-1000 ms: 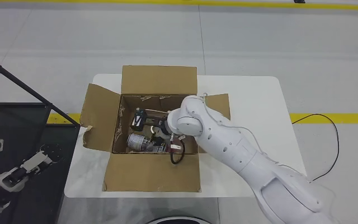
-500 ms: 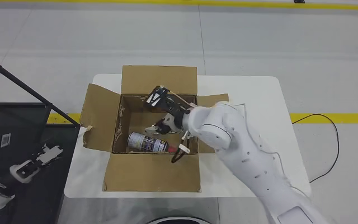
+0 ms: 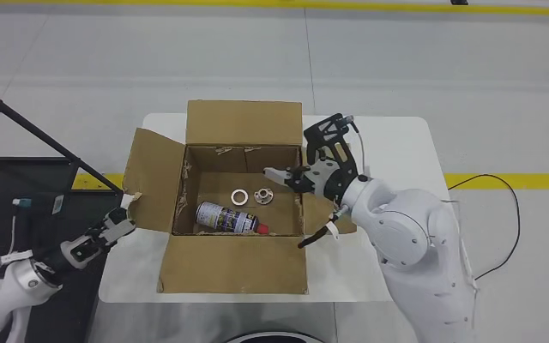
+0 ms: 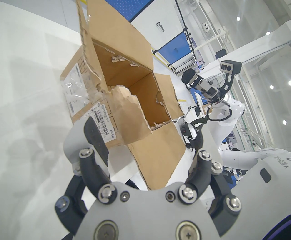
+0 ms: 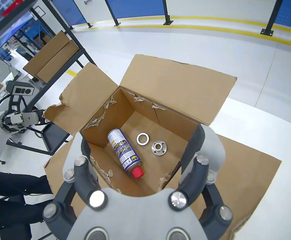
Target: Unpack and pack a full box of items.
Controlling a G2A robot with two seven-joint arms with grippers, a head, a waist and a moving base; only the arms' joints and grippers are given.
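Tabletop box (image 3: 236, 257), right pincer (image 5: 141, 135) now up out of it

Pale grey floor (image 3: 429, 69), yellow floor lines (image 3: 497, 180), blue partition panels (image 5: 136, 6), black metal rack (image 5: 68, 39)

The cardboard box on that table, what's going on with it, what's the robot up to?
A two-armed robot is working at an open cardboard box on a white table. A spray can on its side, a metal ring and a metal flange lie on the box's floor. The right gripper hangs open and empty over the box's right side. The left gripper is open and empty too, at the table's edge by the torn left flap.
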